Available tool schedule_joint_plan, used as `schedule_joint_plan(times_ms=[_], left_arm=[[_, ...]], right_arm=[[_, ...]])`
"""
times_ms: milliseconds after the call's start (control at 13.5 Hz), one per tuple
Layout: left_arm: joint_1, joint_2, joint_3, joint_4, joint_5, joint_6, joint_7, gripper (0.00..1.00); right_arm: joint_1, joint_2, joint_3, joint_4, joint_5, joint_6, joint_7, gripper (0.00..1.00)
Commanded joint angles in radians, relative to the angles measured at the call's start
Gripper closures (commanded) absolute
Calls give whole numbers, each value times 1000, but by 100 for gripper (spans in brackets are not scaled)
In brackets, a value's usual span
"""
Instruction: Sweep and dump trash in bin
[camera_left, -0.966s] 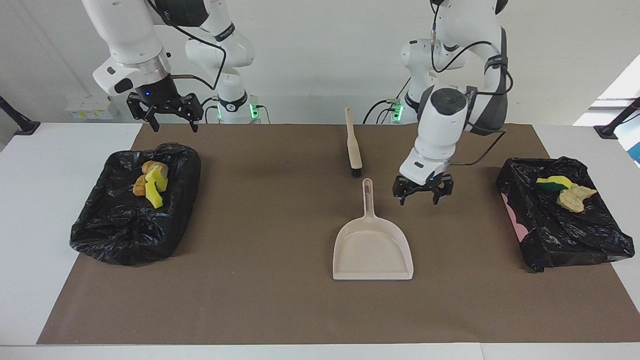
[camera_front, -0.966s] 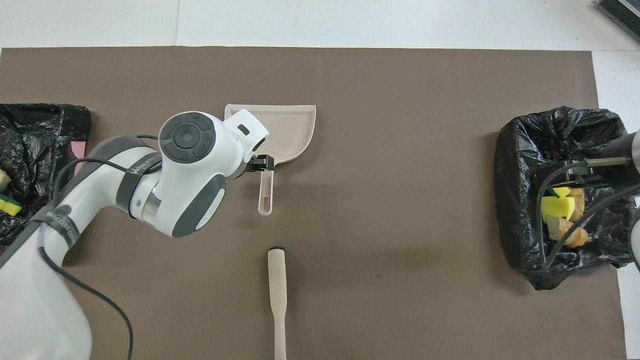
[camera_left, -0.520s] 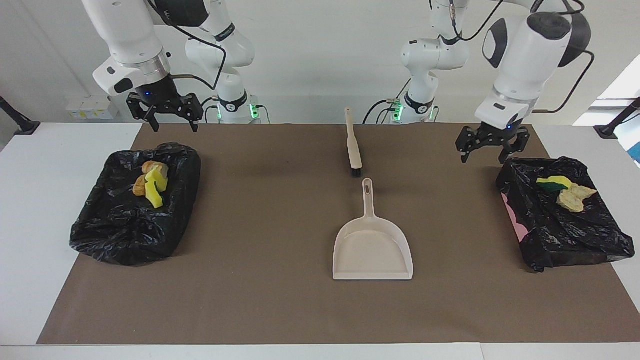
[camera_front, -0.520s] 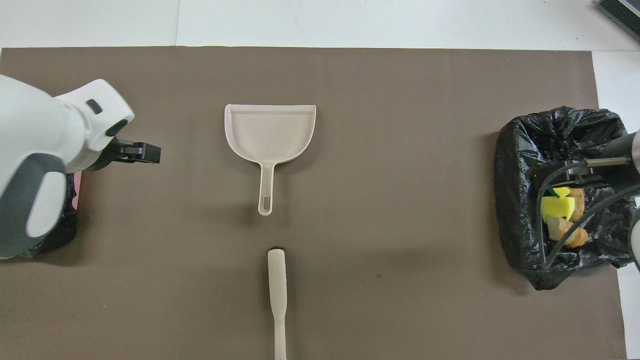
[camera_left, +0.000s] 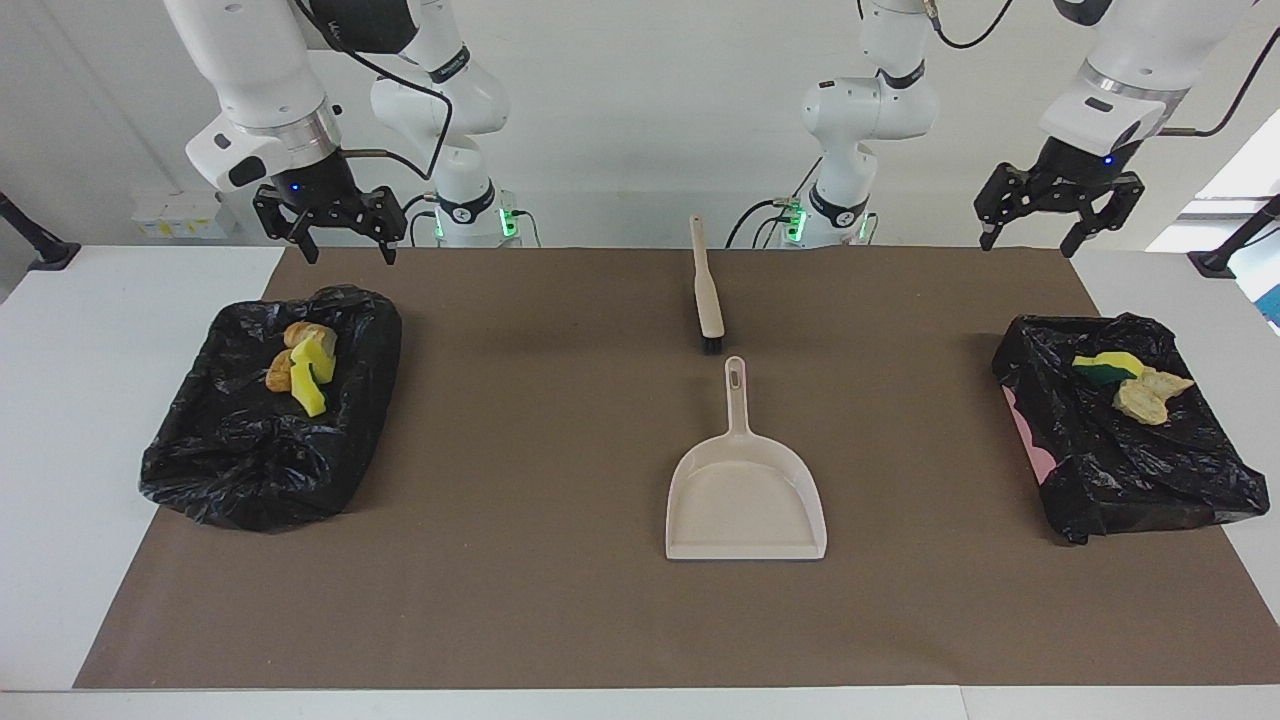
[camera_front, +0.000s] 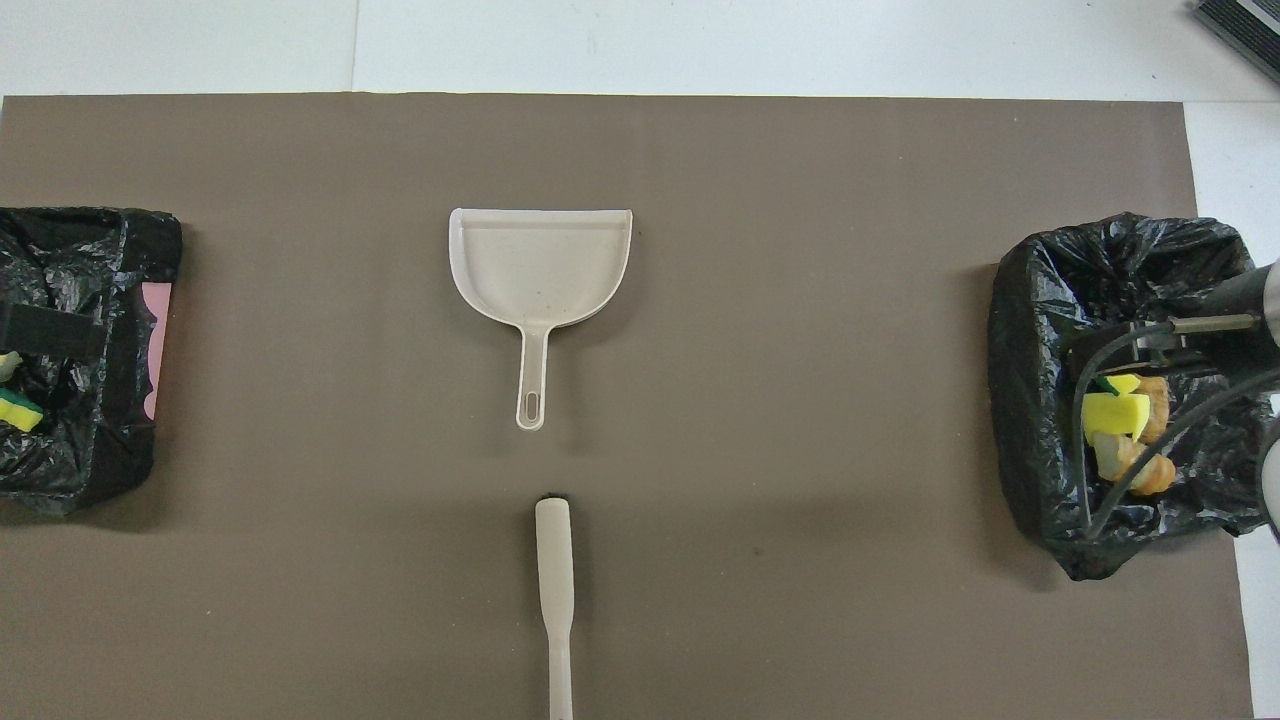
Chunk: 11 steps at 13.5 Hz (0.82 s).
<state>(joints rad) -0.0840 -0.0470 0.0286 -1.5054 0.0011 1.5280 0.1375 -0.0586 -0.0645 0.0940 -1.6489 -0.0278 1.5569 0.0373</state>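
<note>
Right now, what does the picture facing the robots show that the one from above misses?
Only the facing view shows both open grippers raised: the left gripper over the mat's edge near the left-end black-bagged bin, the right gripper by the right-end black-bagged bin. Both views show the dustpan's inside. Both share the beige plastic dustpan, the beige brush and the trash.

the overhead view's edge cuts off the brush (camera_front: 553, 600) handle and the bin (camera_front: 90, 350) at the left arm's end.

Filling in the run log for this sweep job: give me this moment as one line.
trash: in both bins | dustpan, brush: on mat, untouched | left gripper: open, raised | right gripper: open, raised
</note>
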Motion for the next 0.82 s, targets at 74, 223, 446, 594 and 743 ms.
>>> schedule_joint_plan(times_ms=[74,223,446,594,743], left_arm=[[-2,27,-2,59,-16,-28,10,0],[0,16,-4,44,-16,-37,-1,0],[1,15,-4,42,-16,-43,-4,0],[1,12,-4,40,-16,-46,-4,0],[7,10,-6,36,-16,-46,-4,0]], right_arm=[[-9,-18,1,-22,19,19,7,0],[-9,-18,1,-22,19,19,7,0],[-9,-18,1,-22,19,19,7,0],[-9,-18,1,-22,19,19,7,0],[-9,-18,1,-22,19,19,7,0]])
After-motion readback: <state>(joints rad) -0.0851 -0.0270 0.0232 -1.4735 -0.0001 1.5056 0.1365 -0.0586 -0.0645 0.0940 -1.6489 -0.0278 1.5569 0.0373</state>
